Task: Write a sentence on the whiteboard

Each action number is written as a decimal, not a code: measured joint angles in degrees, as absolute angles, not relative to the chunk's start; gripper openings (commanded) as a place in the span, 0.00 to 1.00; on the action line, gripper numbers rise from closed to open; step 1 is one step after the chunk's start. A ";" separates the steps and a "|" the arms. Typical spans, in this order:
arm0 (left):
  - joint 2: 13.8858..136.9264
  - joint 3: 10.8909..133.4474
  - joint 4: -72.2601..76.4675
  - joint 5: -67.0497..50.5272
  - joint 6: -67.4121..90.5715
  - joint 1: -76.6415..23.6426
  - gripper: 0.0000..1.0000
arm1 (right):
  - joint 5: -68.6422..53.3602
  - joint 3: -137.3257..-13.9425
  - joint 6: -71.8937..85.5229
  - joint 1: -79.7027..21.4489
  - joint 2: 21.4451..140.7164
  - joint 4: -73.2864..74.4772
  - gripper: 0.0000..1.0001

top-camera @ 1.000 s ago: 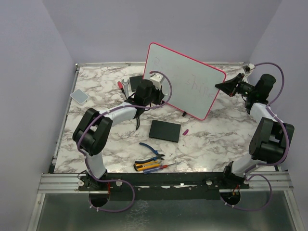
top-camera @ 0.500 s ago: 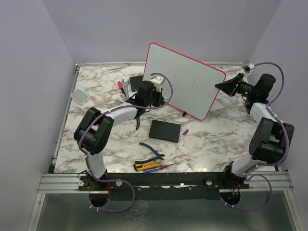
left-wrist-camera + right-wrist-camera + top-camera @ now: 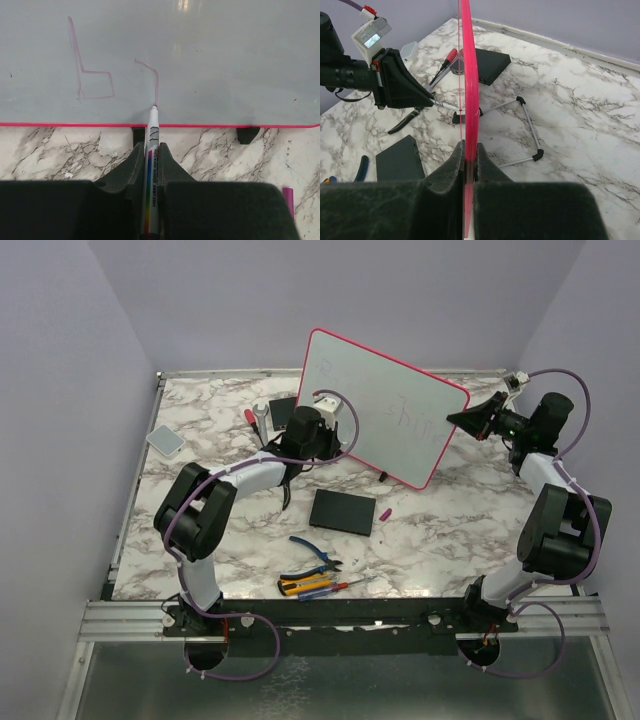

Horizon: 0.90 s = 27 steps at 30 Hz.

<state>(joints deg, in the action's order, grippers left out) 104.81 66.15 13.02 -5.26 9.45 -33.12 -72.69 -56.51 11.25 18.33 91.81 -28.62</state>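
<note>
Whiteboard [image 3: 385, 405] stands tilted on the marble surface [image 3: 440, 530]. Both wrist views show the left hand [image 3: 149, 152] clenched on a marker [image 3: 152, 125], tip touching the faint pink sentence [image 3: 95, 72]. The right wrist view shows the right hand [image 3: 468, 150] pinching the board's edge.

Soft, even overhead light makes all three views bright, with only faint shadows on the white marble-patterned counter [image 3: 440, 520], a pale glare patch at 12 o'clock on the pink-framed rectangular whiteboard [image 3: 225, 65] in the left wrist view, and black padded fingers [image 3: 445, 172] blurred at 6 o'clock in both wrist views.
</note>
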 measured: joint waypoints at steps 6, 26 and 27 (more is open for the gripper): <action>105.06 67.53 11.22 -5.23 9.63 -33.12 0.00 | -72.69 -56.51 11.09 18.33 91.81 -28.58 0.01; 106.04 71.35 9.50 -5.23 9.61 -33.12 0.00 | -72.10 -56.53 10.85 18.20 91.81 -28.40 0.01; 106.04 71.46 9.39 -5.23 9.61 -33.12 0.00 | -72.10 -56.53 10.83 18.22 91.81 -28.40 0.01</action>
